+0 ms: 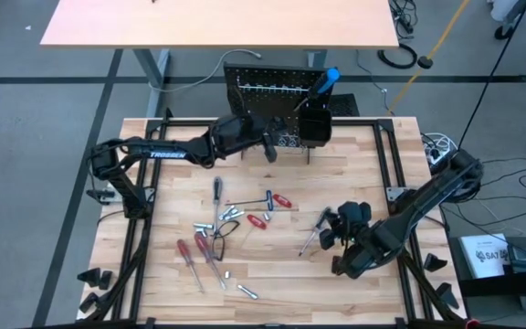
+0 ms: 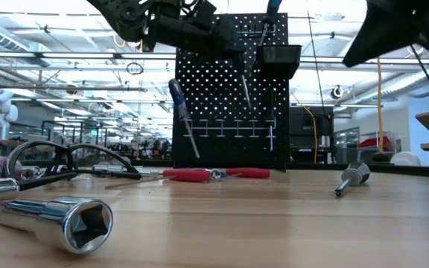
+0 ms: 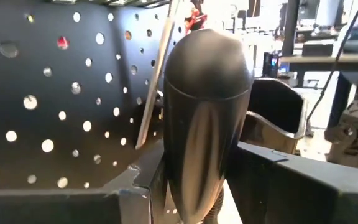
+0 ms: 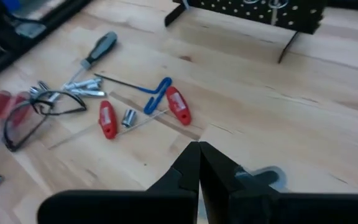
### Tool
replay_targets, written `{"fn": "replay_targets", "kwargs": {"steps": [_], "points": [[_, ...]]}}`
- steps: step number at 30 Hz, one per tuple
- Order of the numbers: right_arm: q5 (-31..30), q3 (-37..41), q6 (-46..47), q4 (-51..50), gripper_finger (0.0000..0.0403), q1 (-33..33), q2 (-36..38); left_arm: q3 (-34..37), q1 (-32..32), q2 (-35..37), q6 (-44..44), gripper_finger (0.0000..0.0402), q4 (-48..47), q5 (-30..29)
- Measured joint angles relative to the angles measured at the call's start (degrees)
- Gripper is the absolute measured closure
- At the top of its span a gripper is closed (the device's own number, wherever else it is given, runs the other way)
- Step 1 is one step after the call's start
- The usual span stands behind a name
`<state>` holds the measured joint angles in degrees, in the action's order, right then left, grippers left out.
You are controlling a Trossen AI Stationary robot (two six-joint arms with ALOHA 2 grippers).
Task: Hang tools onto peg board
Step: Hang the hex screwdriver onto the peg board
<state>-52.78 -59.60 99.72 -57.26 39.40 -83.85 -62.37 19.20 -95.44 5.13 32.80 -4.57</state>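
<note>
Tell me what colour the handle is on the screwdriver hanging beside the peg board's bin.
Blue; the screwdriver handle sticks up beside the black bin, clearest in the high view.

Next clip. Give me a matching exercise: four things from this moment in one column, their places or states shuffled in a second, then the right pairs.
Column 1
1. left gripper
2. right gripper
3. blue-handled screwdriver
4. red-handled hex keys

Column 2
a. lying flat on the table
b. hanging beside the black bin
c. shut and empty, above the table
d. closed on a dark-handled screwdriver at the peg board

Pairs: 1-d, 2-c, 3-b, 4-a
</note>
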Motion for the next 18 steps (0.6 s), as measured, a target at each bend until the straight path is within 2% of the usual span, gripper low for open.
{"fn": "replay_targets", "kwargs": {"steps": [5,9,18], "points": [[-2.6,5.4,-2.9,7.8,0.0403,0.0,3.2,0.0,1.0,-0.6,-1.7,0.0270,-0.1,1.7],[-4.4,6.9,-3.4,8.6,0.0403,0.0,4.6,0.0,1.1,-1.7,-1.8,0.0270,0.2,2.3],[-4.1,7.1,-5.6,8.6,0.0403,-1.9,4.9,0.0,1.1,-2.9,-1.8,0.0270,1.9,2.9]]}}
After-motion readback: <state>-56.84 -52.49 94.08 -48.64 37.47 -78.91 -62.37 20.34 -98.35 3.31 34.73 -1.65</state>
